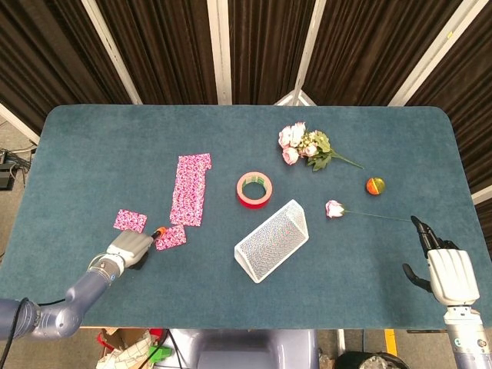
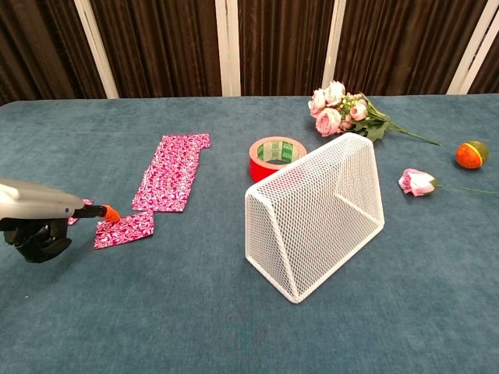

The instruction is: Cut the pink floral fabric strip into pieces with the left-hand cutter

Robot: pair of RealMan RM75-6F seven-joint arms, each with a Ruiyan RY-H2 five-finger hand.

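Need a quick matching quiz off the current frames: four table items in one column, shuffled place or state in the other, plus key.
Column 1:
1. cutter
2. tape roll
3. wire basket
4. right hand

Column 2:
A. lying on its side near the table centre
B. held in the left hand, orange tip at a small cut piece
C. empty, at the near right table edge
D. red, flat, beside the long fabric strip

Pairs: 1-B, 2-D, 3-A, 4-C
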